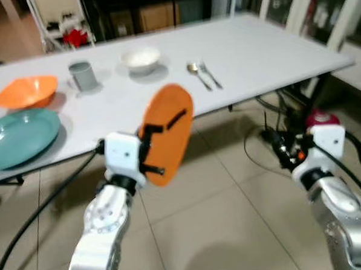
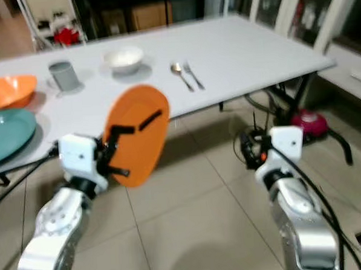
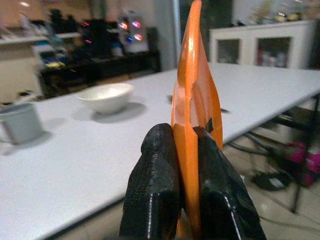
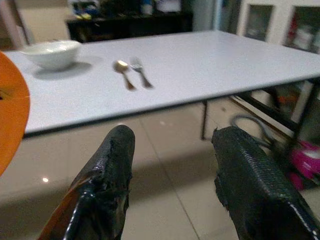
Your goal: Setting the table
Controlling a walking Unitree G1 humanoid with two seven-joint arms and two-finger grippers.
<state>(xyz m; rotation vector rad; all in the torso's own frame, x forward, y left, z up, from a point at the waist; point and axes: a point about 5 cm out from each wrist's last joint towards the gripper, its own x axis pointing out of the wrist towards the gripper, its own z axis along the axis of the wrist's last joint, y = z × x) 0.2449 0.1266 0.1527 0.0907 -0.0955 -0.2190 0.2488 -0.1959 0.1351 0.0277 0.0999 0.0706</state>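
- Two orange plates in all: one smooth, oval-looking orange plate (image 1: 167,131) is held on edge above the tiled floor (image 1: 234,229), just short of the table's near edge, and one wavy-rimmed orange dish (image 1: 25,91) lies near the table's left end.
- One left gripper (image 3: 189,165) has its two rough black fingers (image 3: 156,170) pressed together on the held plate's rim, one on each face.
- One right gripper (image 4: 172,150) hangs over the floor on the robot's right, its two fingers spread apart with nothing between them.
- One long white table (image 1: 267,52), flat and matte, carries the rest.
- One round teal plate (image 1: 18,136) sits at the near left edge, just in front of the orange dish.
- One grey cylindrical cup (image 1: 83,75) stands beside the dish.
- One white bowl (image 1: 141,58) sits toward the far edge.
- One metal spoon (image 1: 197,73) and one fork (image 1: 210,75) lie side by side near the table's middle.
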